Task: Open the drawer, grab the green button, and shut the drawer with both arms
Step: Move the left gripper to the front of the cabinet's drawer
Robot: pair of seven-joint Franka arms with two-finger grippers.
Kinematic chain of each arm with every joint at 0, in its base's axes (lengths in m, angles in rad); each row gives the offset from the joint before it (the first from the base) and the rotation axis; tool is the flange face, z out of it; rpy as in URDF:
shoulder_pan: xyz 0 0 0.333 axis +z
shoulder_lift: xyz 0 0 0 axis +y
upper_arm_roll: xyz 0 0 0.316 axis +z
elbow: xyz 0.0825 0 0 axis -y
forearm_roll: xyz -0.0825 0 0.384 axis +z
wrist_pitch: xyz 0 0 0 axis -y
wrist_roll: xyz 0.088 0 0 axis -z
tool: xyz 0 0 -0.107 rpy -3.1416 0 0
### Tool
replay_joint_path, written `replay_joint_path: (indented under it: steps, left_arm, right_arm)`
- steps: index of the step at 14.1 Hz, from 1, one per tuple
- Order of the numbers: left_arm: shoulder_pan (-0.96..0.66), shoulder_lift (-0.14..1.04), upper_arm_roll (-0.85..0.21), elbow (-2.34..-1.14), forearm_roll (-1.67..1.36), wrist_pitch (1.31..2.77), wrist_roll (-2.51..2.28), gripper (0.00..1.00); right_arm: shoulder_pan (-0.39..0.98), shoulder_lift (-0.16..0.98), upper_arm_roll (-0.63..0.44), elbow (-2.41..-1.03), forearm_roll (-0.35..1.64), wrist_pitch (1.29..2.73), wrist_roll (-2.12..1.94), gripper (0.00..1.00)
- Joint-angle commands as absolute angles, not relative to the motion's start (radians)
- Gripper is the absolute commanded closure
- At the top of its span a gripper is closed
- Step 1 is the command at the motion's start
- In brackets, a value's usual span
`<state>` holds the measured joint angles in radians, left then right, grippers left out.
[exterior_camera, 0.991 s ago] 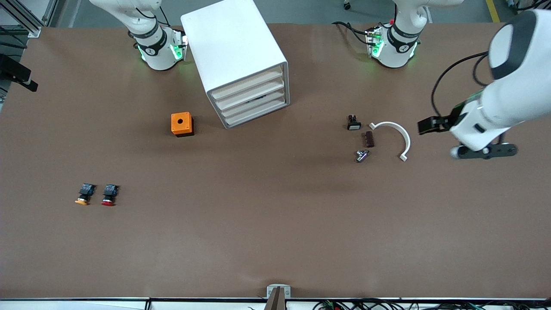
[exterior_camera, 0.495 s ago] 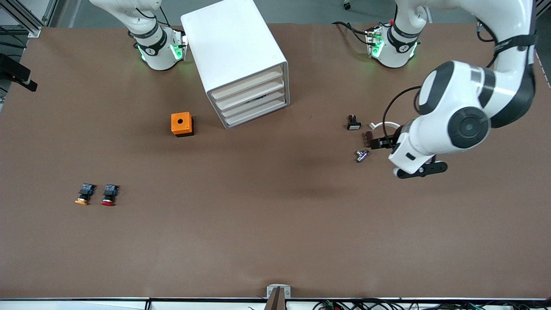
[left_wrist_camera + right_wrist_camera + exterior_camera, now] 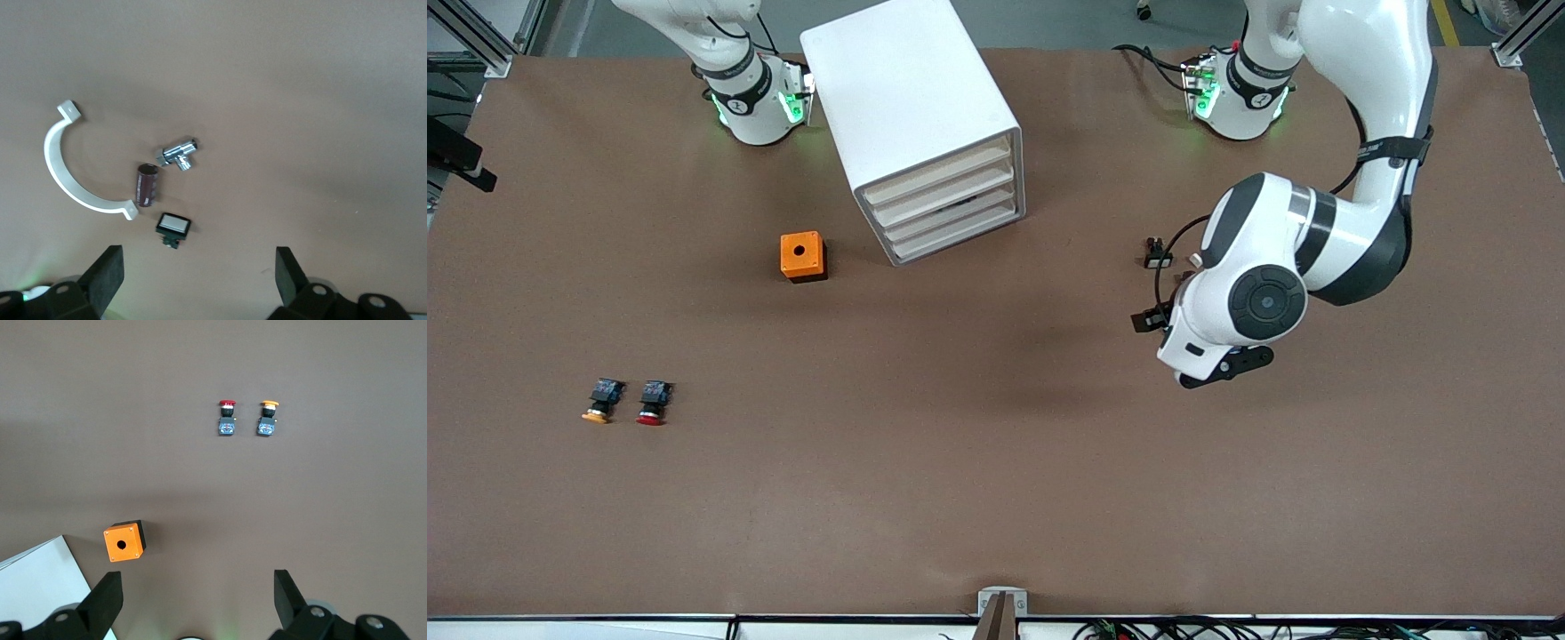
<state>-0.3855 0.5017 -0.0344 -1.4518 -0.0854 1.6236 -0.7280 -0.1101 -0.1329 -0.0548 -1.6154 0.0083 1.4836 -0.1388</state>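
Front view: my left arm has swung in over the small parts, drawers still closed.

My left gripper (image 3: pixel 193 280) hangs spread over the white clamp (image 3: pixel 70 175); right gripper (image 3: pixel 193 600) waits spread above the table beside the drawer cabinet (image 3: pixel 925 133). No green button shows, presumably inside.

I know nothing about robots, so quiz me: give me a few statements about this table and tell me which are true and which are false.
1. All drawers of the white drawer cabinet are shut. True.
2. The left gripper holds the white curved clamp. False: its jaws are open and empty, high over the clamp and small parts.
3. The orange box sits on the table beside the cabinet, toward the right arm's end. True.
4. The orange-capped button and the red-capped button lie in a drawer. False: they lie side by side on the table, nearer the front camera than the orange box.
5. The right gripper is shut. False: its jaws are open.
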Motion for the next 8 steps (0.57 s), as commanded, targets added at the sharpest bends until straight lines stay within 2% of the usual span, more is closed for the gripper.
replay_joint_path:
  steps: [1, 8]
  left_arm:
    - [-0.411, 0.529, -0.034, -1.422, -0.1, 1.637, -0.811, 0.0]
    - [-0.471, 0.601, -0.035, -1.414, -0.165, 1.689, -1.027, 0.0]
  right_arm:
    - [-0.124, -0.15, -0.048, -1.626, 0.008, 1.494, -0.153, 0.0]
    - [-0.124, -0.15, -0.048, -1.628, 0.008, 1.491, -0.155, 0.0]
